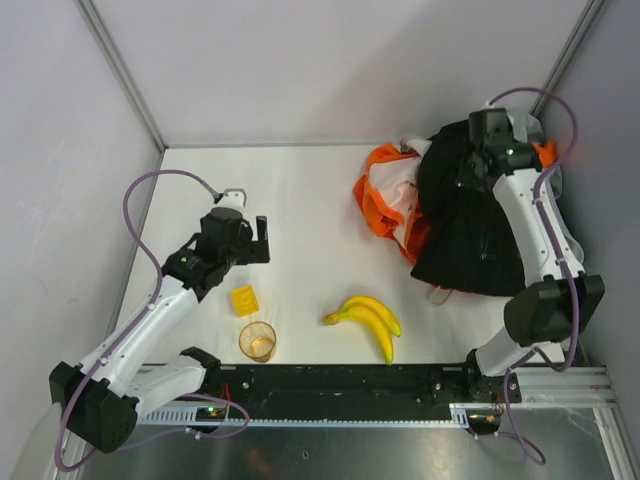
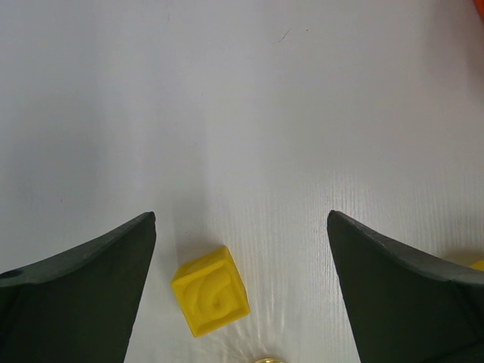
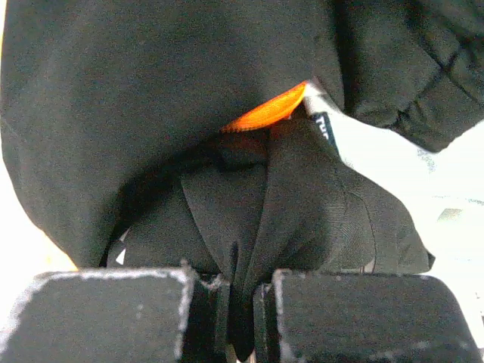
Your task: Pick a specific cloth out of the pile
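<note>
Black garment is what the right gripper has: jaws nearly closed, pinching a fold of it, nothing orange between them. Pile sits at 2 o'clock on the table. Best guess for the cloth is the orange sliver at 12 o'clock above the pinch, tucked under the black. Top view shows an orange edge at the wrist's 3 o'clock, likely the same piece, but can't confirm. Lined orange garment lies on the pile's 9 o'clock side. Left gripper hangs wide, holding nothing, over the yellow cube at 8 o'clock. Risks: lifting on this grip hauls up the black garment, not the target, and could bury or drag the orange piece with it. Trailing black fabric might sweep the bananas at 5 o'clock. A blind regrasp on orange could take the lined garment instead.
</note>
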### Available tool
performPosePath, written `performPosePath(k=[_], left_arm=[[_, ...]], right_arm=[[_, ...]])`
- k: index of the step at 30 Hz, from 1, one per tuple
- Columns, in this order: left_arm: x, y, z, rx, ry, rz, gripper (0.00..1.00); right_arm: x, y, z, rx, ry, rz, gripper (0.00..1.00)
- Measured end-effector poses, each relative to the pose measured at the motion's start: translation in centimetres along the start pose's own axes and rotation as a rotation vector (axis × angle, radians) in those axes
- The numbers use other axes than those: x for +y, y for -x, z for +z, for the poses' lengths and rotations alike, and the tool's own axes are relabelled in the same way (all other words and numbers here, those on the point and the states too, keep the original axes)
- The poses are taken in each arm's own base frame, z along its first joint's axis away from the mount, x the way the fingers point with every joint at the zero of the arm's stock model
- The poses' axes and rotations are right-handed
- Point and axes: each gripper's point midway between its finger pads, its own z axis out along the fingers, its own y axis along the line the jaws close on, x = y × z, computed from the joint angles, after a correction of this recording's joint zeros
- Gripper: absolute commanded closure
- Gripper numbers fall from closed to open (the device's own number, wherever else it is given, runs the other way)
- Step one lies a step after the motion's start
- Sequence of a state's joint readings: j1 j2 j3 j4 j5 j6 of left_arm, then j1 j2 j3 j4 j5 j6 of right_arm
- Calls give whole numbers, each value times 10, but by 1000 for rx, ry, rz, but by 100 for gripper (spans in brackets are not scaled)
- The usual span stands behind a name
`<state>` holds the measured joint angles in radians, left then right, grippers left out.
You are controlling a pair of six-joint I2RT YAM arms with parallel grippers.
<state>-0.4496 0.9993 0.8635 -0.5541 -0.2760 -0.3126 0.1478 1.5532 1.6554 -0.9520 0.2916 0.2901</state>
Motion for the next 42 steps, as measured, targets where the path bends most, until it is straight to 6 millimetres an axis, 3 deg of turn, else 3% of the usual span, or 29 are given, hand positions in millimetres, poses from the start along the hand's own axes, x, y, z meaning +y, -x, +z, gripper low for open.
performPosePath(k=[10, 13, 17, 24, 37, 42], left_arm=[[0, -2, 2, 10, 3, 3, 0], [0, -2, 2, 11, 4, 3, 0], [0, -3, 3, 14, 4, 4, 0], [0, -3, 3, 15, 4, 4, 0], [0, -4, 4, 19, 3, 6, 0], [-2, -4, 4, 22, -6, 6, 0]], right_arm=[[-33, 119, -2, -130, 22, 167, 100], [-40, 139, -10, -183, 29, 195, 100], [-44, 139, -8, -183, 25, 204, 100], [-44, 108, 32, -98, 4, 199, 100], [-55, -29, 152, 193, -34, 253, 100], [-56, -56, 182, 250, -23, 271, 100]])
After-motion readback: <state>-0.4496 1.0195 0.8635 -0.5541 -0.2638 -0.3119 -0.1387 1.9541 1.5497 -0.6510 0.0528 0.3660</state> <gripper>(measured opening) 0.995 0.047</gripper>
